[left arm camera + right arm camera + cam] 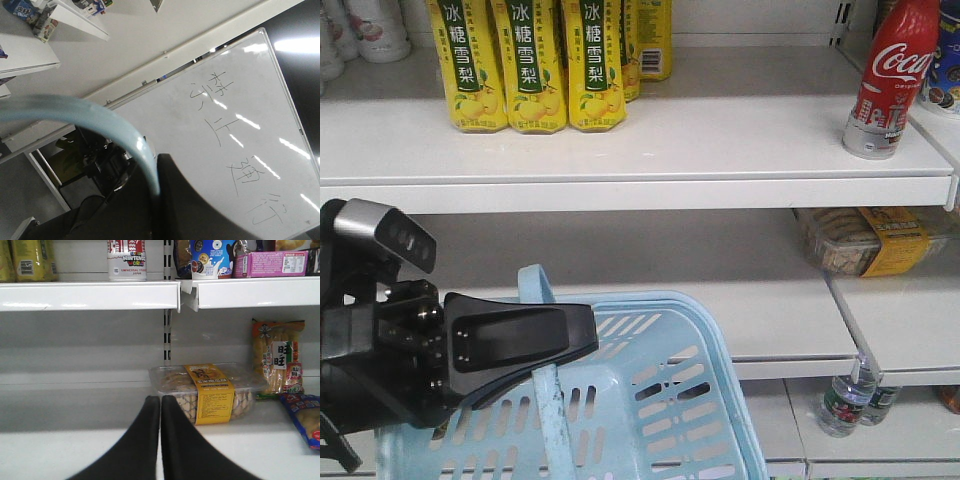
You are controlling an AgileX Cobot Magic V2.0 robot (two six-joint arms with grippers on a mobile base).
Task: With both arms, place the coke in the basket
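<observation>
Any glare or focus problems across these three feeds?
Left wrist: ceiling-light glare streaks across the whiteboard; the basket handle sits very close and soft-edged. Right wrist: even light and sharp products, shade below the upper shelf, and the shut right gripper slightly blurred at the bottom edge. Front: flat, even light; the coke is sharp but cropped at the top.

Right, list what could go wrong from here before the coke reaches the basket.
1. The right pincer is shut and sits below the upper shelf, facing a biscuit box; rising, it could catch the shelf lip.
2. The coke stands close to the shelf's front edge; a nudge may topple it.
3. The left pincer holds the basket only by its handle, so it may swing or tilt.
</observation>
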